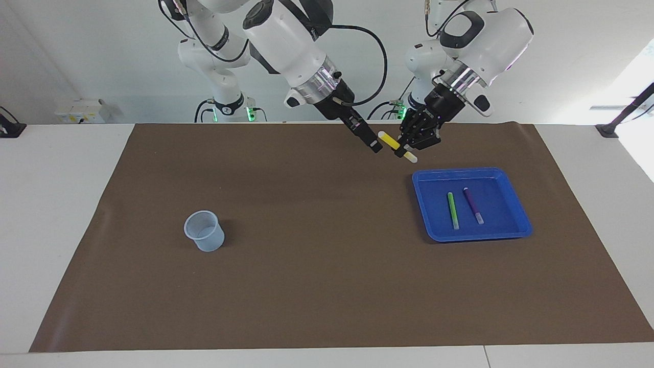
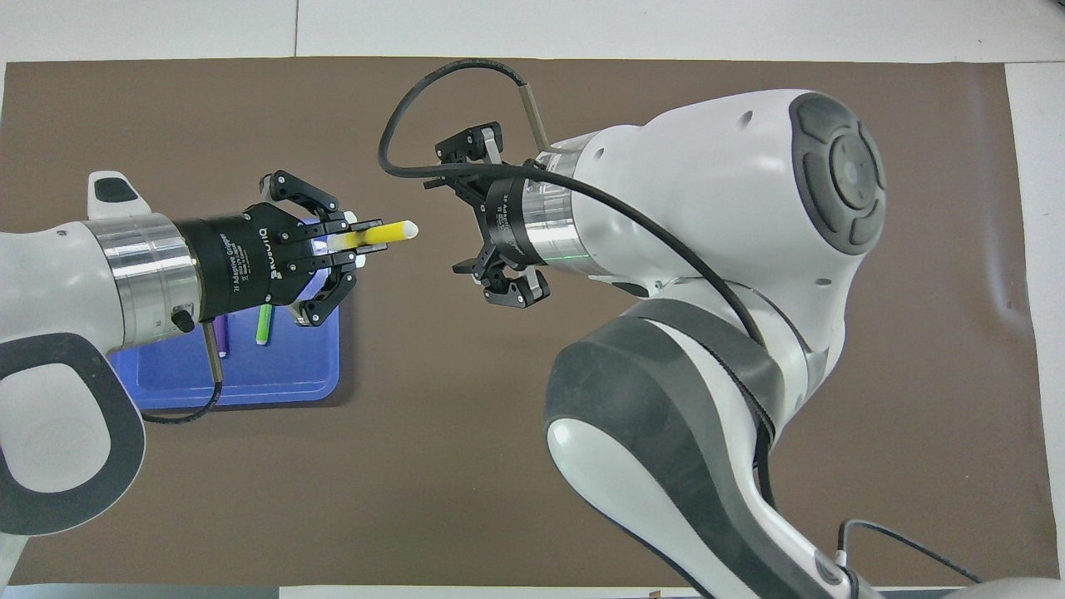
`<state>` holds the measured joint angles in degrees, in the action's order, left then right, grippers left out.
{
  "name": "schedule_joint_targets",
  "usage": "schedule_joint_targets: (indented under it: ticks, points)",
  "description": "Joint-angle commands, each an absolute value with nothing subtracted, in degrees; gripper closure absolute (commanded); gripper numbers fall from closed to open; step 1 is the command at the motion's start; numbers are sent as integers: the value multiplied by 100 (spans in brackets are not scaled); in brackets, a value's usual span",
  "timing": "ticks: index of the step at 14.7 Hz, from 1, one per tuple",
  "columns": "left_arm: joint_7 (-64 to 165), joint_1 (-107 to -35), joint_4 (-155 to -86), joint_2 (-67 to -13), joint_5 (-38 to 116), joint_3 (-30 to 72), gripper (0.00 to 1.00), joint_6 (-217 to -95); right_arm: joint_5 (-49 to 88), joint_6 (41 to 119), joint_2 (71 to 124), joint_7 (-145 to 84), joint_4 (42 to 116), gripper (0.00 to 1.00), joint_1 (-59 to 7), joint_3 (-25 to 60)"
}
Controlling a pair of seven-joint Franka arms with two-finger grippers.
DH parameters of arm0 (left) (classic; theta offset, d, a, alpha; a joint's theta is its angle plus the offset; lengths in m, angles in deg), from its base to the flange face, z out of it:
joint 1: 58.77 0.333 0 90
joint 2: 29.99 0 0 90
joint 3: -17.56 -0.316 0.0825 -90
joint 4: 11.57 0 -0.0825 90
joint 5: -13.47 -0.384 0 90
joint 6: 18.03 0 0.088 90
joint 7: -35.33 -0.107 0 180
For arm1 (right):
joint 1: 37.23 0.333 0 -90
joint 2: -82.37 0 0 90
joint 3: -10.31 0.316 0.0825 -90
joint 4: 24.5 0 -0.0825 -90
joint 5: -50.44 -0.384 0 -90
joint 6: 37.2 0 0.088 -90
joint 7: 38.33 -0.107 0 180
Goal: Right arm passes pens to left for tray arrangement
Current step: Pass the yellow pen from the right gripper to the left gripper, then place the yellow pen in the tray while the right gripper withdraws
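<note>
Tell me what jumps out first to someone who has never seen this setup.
The yellow pen, held in midair by the left claw over the brown mat, with the open right claw just clear of its end. Next, the bright blue tray toward the left arm's end, holding a green pen and a purple pen side by side.

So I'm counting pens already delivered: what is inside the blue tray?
The tray holds a green pen and a purple pen, side by side. Overhead, the left gripper covers part; facing view shows everything.
</note>
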<state>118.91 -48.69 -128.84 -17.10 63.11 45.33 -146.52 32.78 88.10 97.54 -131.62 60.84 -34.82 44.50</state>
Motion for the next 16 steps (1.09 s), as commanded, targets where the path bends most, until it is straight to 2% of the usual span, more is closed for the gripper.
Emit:
schedule_joint_targets:
  ticks: [1,6,11,12,16]
  points:
    - [11331,-4648,-13031,-1610,6410,4507,100,-14575,3462,8420,9583,-12327,6277,0,-3539,4100]
    - [9803,-3954,-13101,-1610,6113,4498,100,-13828,3602,7750,9038,-9798,6865,0,-3530,3309]
    - [7528,-3269,-13689,-1645,5515,4498,100,-13678,4111,7478,8756,-7695,7235,0,-3530,2447]
    - [7044,-3119,-13751,-1724,5209,4507,100,-13686,4365,7347,8747,-7326,7235,0,-3530,2255]
    - [4943,-2539,-13725,-2628,3863,4498,100,-13931,4911,6968,8651,-5936,7200,0,-3530,1595]
